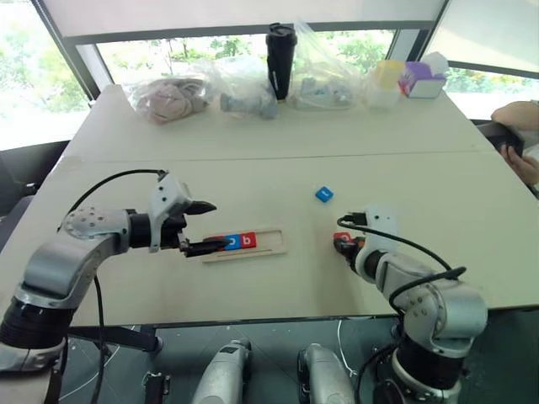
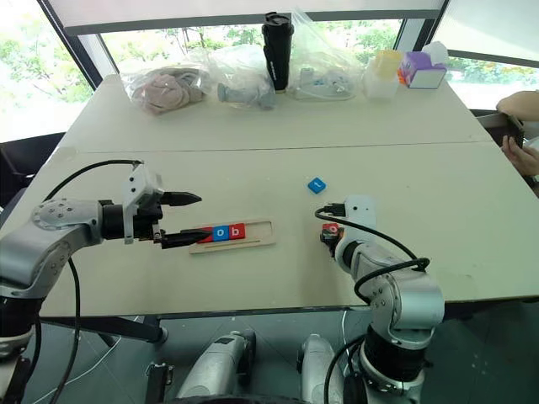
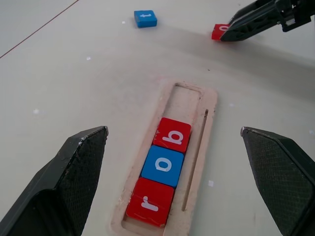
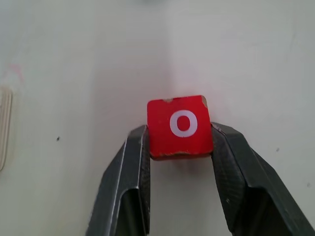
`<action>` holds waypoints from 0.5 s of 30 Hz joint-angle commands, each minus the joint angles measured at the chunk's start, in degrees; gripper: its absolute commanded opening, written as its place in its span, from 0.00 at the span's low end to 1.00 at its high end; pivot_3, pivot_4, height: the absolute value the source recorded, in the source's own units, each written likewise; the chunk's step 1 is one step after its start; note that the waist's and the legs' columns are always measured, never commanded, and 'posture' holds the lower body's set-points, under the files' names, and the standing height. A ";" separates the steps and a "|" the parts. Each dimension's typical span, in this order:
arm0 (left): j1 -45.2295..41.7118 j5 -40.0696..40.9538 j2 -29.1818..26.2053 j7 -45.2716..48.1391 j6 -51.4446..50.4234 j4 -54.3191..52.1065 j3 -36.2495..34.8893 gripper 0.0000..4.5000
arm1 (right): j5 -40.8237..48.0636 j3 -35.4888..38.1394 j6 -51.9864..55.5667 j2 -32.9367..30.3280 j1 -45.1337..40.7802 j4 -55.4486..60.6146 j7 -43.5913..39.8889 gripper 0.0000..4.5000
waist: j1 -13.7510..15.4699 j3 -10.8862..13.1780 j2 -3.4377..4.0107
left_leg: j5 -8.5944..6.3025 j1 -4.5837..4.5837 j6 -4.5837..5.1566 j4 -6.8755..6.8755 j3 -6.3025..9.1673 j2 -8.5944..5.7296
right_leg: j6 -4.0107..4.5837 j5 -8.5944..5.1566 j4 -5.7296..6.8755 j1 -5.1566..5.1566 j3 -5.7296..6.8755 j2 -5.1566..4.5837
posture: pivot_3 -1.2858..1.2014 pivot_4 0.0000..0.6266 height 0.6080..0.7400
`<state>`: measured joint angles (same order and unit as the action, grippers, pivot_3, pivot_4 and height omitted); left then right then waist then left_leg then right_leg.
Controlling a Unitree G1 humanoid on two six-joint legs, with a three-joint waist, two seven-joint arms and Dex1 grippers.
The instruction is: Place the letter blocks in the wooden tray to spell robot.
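Note:
The wooden tray [image 1: 271, 245] lies at the table's middle. Three letter blocks sit in its left part: a red r [image 3: 150, 201], a blue o [image 3: 162, 165] and a red b [image 3: 172, 135]. The tray's right part is bare. My left gripper [image 1: 219, 225] hovers open at the tray's left end, pointing along it. Right of the tray, low at the table, my right gripper [image 4: 179, 130] is shut on a red o block [image 4: 179, 126]. A blue t block [image 1: 324, 194] lies loose on the table beyond them.
Along the far edge stand clear bags [image 1: 173, 97], a black tumbler [image 1: 280, 61] and small containers [image 1: 421, 80]. A person's hand [image 1: 520, 160] rests at the right edge. A seam [image 1: 278, 157] crosses the table.

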<state>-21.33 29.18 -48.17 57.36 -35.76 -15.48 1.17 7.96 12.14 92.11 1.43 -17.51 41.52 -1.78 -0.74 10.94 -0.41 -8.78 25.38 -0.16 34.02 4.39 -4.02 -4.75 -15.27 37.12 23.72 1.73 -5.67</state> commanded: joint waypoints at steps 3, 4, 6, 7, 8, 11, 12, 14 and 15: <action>-1.92 -1.14 0.54 1.53 1.92 1.27 0.33 1.00 | 0.75 4.61 0.39 5.92 0.23 3.77 2.09 0.56 | -0.01 0.00 0.00 | 0.01 0.00 0.01 -0.02 0.02 0.02 | 0.00 0.00 0.03 0.03 0.00 0.02 | 0.52 0.24 1.00; -1.96 -1.33 0.65 1.71 2.07 1.47 0.35 1.00 | 1.07 5.05 0.39 6.02 0.14 3.93 2.07 0.68 | 0.02 0.00 0.01 | 0.01 0.00 0.01 -0.02 0.02 0.02 | 0.00 0.00 0.03 0.02 0.00 0.02 | 0.52 0.24 1.00; -1.94 -1.60 0.81 2.01 2.24 1.63 0.33 1.00 | 3.90 4.24 0.39 3.88 0.16 4.62 -0.16 0.90 | 0.02 0.00 0.01 | 0.01 0.00 0.01 -0.02 0.01 0.01 | 0.00 0.00 0.01 0.04 0.01 0.02 | 0.52 0.24 1.00; -1.92 -1.68 0.87 2.12 2.26 1.65 0.30 1.00 | 5.83 3.53 0.39 2.28 0.37 5.07 -1.65 0.99 | -0.04 0.00 0.01 | 0.01 0.00 0.01 -0.02 0.01 0.01 | 0.00 0.00 0.01 0.04 0.01 0.02 | 0.52 0.24 1.00; -1.87 -1.77 0.91 2.23 2.28 1.63 0.24 1.00 | 8.67 2.67 0.39 -1.65 0.34 5.70 -4.72 0.99 | -0.08 0.01 0.02 | 0.01 0.00 0.02 -0.02 0.01 0.01 | 0.00 0.00 0.00 0.03 0.01 0.01 | 0.52 0.24 1.00; -1.72 -1.92 0.87 2.90 2.42 1.68 0.05 1.00 | 18.08 3.35 -3.75 -18.99 -0.48 6.03 -21.30 0.99 | 0.03 0.05 0.06 | 0.02 0.01 0.03 -0.02 -0.02 0.00 | 0.00 0.00 -0.02 0.00 0.01 -0.01 | 0.52 0.24 1.00; -1.68 -2.01 0.75 3.38 2.61 1.70 0.13 1.00 | 19.14 3.00 -10.46 -26.40 0.91 5.16 -28.34 0.99 | 0.15 0.10 0.13 | 0.01 0.01 0.03 0.00 0.00 0.01 | -0.01 -0.01 -0.08 -0.06 0.04 -0.01 | 0.52 0.24 1.00; -1.88 -2.28 0.64 4.11 2.90 1.87 0.36 1.00 | 20.53 2.53 -20.12 -35.99 3.57 1.66 -37.16 0.99 | 0.18 0.10 0.09 | -0.02 0.00 0.07 0.03 -0.03 -0.06 | -0.07 -0.04 -0.22 -0.18 0.09 -0.05 | 0.52 0.24 1.00; -2.09 -2.51 0.59 4.56 3.14 2.03 0.51 1.00 | 18.73 0.88 -27.73 -41.32 5.82 -2.43 -42.86 0.99 | 0.12 0.07 0.06 | -0.05 -0.03 0.08 0.03 -0.02 -0.03 | -0.08 -0.05 -0.29 -0.26 0.15 -0.12 | 0.52 0.24 1.00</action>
<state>-22.69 26.74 -47.11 61.09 -34.15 -13.04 1.69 26.26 14.47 73.51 -37.07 -13.60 42.34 -36.38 -0.62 11.01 -0.36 -8.84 25.35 -0.07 34.03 4.38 -4.03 -4.83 -15.32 36.75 23.41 1.92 -5.79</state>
